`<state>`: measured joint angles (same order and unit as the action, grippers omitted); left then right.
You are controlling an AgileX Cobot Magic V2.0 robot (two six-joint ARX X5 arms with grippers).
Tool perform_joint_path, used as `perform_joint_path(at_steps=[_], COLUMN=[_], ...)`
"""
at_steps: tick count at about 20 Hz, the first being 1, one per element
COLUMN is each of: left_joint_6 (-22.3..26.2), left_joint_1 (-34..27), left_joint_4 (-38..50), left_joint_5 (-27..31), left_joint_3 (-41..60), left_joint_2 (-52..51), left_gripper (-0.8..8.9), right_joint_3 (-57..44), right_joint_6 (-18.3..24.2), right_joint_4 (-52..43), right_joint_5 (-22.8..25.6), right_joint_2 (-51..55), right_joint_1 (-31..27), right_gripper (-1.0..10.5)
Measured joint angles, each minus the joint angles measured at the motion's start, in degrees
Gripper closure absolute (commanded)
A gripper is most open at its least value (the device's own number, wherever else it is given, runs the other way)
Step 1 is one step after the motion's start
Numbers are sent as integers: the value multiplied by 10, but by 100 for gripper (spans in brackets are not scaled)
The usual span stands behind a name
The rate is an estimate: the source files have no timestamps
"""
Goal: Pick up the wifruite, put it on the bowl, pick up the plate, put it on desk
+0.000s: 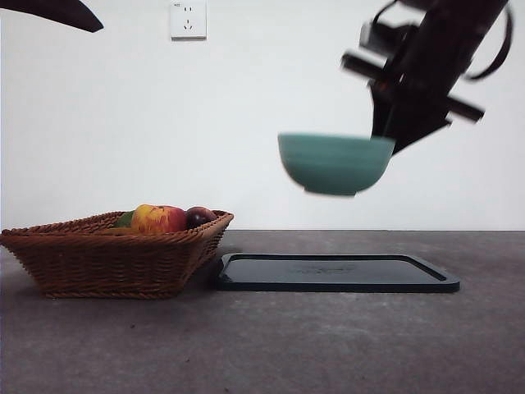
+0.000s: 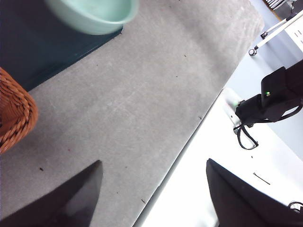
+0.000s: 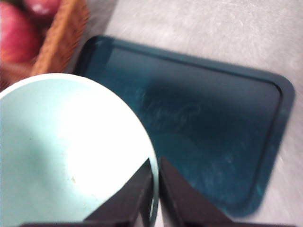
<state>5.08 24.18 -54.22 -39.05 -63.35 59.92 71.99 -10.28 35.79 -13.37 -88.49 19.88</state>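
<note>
The teal-green bowl [image 1: 332, 164] hangs in the air above the black tray [image 1: 336, 275], level and slightly blurred. My right gripper [image 1: 390, 135] is shut on its rim on the right side. In the right wrist view the jaws [image 3: 156, 189] pinch the rim, and the pale inside of the bowl [image 3: 61, 151] shows nothing in it. The bowl's edge also shows in the left wrist view [image 2: 94, 14]. My left gripper [image 2: 154, 163] is open and empty above the grey desk [image 2: 132, 94]; it shows only as a dark tip [image 1: 57, 12]. The wifruite is out of view.
A brown wicker basket [image 1: 107, 254] stands on the left with a red-yellow apple [image 1: 158, 218], a dark purple fruit [image 1: 199, 216] and something green. The flat black tray [image 3: 213, 118] lies on the desk right of the basket. The desk's edge runs near the left gripper.
</note>
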Motion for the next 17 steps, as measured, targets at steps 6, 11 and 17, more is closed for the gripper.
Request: perform_joint_path(at_steps=[6, 11, 17], left_joint_6=[0, 0, 0], left_joint_1=[0, 0, 0], left_joint_4=[0, 0, -4], left_joint_5=[0, 0, -1], left_joint_3=[0, 0, 0], left_joint_2=[0, 0, 0], left_gripper=[470, 470, 470], right_joint_3=[0, -23, -126], right_joint_6=[28, 30, 21], right_joint_4=[94, 103, 45], right_joint_5=[10, 54, 76], right_joint_2=[104, 139, 139], right_joint_1=[54, 119, 174], right_gripper=[935, 935, 935])
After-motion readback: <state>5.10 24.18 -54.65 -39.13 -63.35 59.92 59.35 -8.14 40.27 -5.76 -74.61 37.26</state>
